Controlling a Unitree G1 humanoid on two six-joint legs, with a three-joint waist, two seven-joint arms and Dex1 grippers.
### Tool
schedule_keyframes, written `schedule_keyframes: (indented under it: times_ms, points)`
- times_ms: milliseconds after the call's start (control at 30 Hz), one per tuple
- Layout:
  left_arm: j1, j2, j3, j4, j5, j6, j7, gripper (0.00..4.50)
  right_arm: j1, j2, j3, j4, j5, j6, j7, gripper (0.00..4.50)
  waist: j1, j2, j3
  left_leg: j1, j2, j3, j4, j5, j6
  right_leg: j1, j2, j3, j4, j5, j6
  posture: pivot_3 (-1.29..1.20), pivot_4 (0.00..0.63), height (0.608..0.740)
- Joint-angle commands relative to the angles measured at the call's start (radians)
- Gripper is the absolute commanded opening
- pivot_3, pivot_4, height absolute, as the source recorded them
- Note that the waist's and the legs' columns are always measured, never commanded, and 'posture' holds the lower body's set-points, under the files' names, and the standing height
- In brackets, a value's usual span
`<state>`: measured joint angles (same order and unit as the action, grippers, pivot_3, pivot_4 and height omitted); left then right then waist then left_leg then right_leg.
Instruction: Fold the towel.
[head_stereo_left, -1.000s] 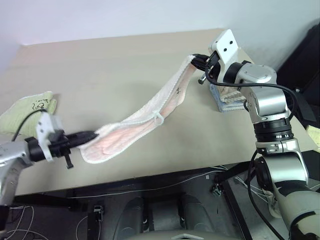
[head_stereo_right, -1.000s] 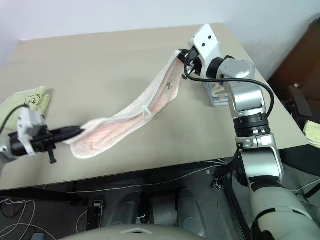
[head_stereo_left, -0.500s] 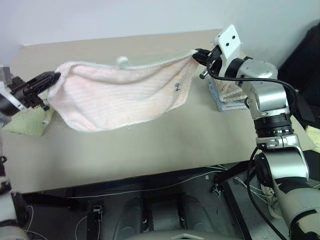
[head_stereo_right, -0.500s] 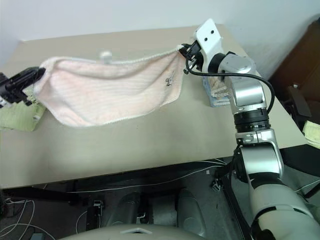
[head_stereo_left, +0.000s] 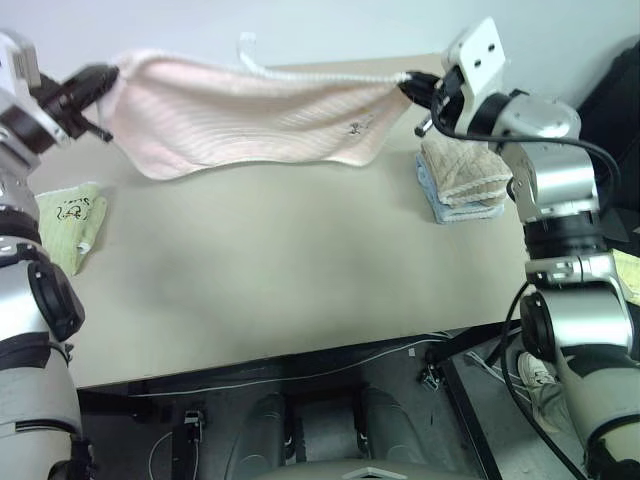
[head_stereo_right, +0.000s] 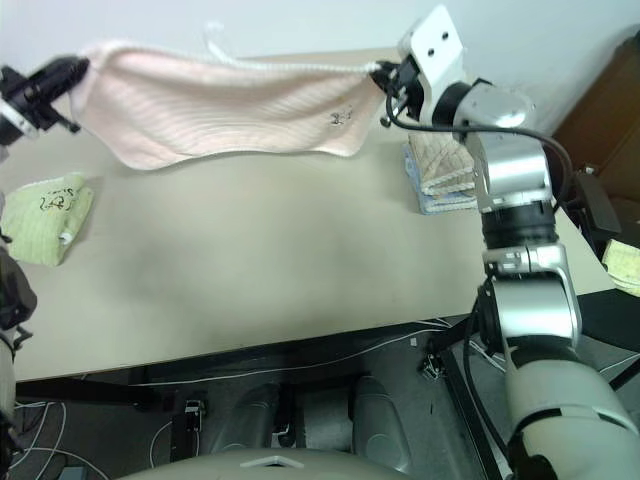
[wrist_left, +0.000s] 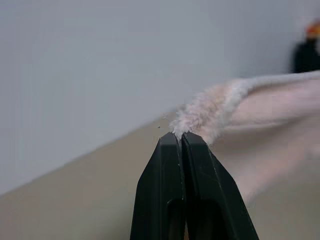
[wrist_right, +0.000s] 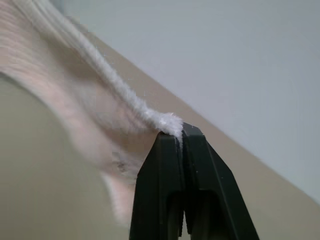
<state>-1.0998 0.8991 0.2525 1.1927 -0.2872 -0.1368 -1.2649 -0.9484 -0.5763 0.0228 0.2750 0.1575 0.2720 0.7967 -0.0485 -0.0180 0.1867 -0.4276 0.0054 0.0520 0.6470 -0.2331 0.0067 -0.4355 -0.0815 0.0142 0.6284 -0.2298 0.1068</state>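
Pink towel (head_stereo_left: 250, 115) stretched in the air above the table (head_stereo_left: 280, 270), hanging broadside between both arms. Left gripper (head_stereo_left: 103, 76) pinched tight on one top corner, right gripper (head_stereo_left: 408, 84) pinched tight on the other. Green towel (head_stereo_left: 70, 220) lies at the table's left; folded beige and blue stack (head_stereo_left: 462, 180) sits under the right arm

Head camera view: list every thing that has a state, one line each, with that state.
pink towel: spread out, held up above the table by two corners
left end effector: shut on one towel corner
right end effector: shut on the other corner
green towel: folded, on the table
beige and blue towels: folded, stacked
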Motion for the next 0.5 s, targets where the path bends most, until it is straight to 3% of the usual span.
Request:
schedule_keyframes:
  times_ms: [33,267,500]
  points:
    - [0.096,0.054,0.041,-0.037,-0.043,0.049,-0.158,0.03,0.095,-0.035,-0.028,-0.231,0.074,0.124,0.034,0.0,0.001,0.0,0.0,0.0,0.001,0.0,0.001,0.0,0.0,0.0,0.0,0.0,0.0,0.0,0.0,0.0,0.15,0.74]
    - [0.385,0.079,0.078,-0.177,-0.089,0.16,-0.289,0.03,0.354,-0.168,-0.033,-0.572,0.197,0.361,0.129,0.0,0.011,-0.002,0.0,-0.001,0.003,-0.002,0.006,0.0,0.0,-0.001,-0.001,0.0,0.001,0.0,-0.001,0.0,0.15,0.74]
    - [0.689,0.071,0.158,-0.499,-0.201,0.327,-0.293,0.03,0.591,-0.349,-0.083,-0.743,0.292,0.449,0.226,0.0,0.028,-0.003,0.0,0.0,0.003,-0.004,0.006,0.0,-0.001,-0.001,-0.006,0.0,0.0,0.0,-0.007,0.0,0.15,0.74]
